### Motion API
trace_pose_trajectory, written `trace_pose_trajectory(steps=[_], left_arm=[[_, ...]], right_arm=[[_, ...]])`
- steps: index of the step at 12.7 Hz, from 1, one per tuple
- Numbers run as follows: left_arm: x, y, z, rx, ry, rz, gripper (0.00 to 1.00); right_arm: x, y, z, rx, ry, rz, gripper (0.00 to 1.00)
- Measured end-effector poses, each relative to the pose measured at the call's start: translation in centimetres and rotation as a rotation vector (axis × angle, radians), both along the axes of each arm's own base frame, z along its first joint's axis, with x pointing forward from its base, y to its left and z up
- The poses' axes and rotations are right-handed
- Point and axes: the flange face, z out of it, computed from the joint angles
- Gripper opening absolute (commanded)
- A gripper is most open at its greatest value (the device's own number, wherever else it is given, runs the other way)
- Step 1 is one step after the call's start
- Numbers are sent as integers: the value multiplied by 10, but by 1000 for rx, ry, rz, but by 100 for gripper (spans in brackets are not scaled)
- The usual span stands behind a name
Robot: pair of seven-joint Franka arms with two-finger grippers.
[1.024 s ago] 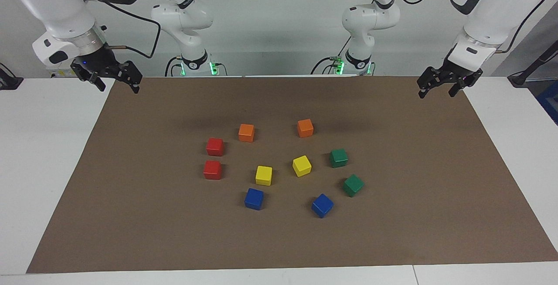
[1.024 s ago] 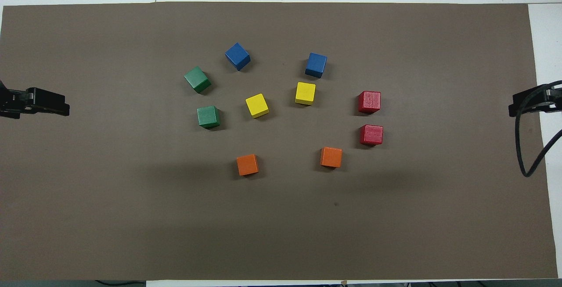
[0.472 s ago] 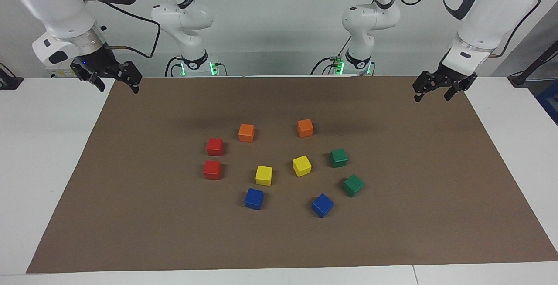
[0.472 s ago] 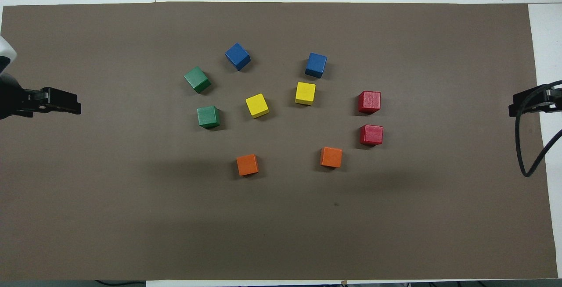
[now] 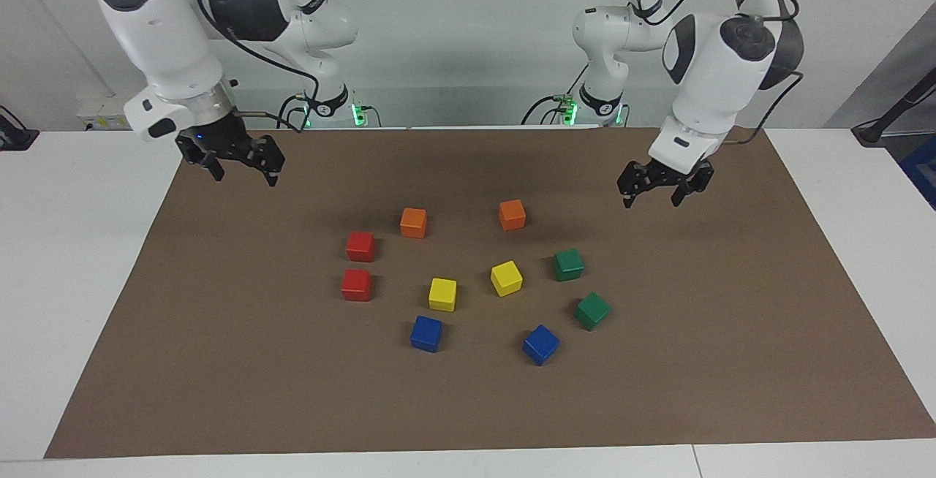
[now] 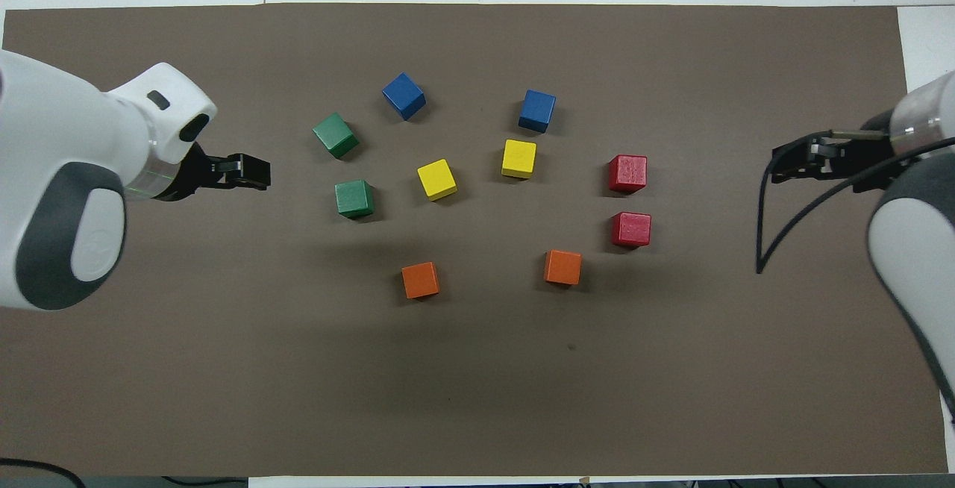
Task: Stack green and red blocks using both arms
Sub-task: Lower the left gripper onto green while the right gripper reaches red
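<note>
The 2 green blocks sit toward the left arm's end of the cluster and the 2 red blocks toward the right arm's end, all flat on the brown mat. The left gripper hangs open over the mat near the greens (each arm has its own pair closest); the right gripper, open too, hangs over the mat near the reds.

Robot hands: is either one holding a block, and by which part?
Nothing is held. The left hand and right hand hang open over the brown mat, clear of every block.
</note>
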Motion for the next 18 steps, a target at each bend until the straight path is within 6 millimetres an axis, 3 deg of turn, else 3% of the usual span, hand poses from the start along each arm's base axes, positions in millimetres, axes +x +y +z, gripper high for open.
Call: trace_pose_trajectory(steps=[4,6,9,12,18], left_arm=[[11,-52,-84,-28,-16,85,100],[11,-68,-113,-37,-17,125,100],[11,-89,-146,-50,-19,166,100],[10,-96,-160,-49,-10,173,100],[3,-92,-178,-47,-3,209,94]], right_arm=[[5,36,-72,-3,-3,-68,100],[2,48,-101,-3,-10,-100,100],[-3,68,-123,16,-1,-155,100],[-5,96,-137,28,-18,-171,100],[-11,103,-172,34,-39,-160,100]])
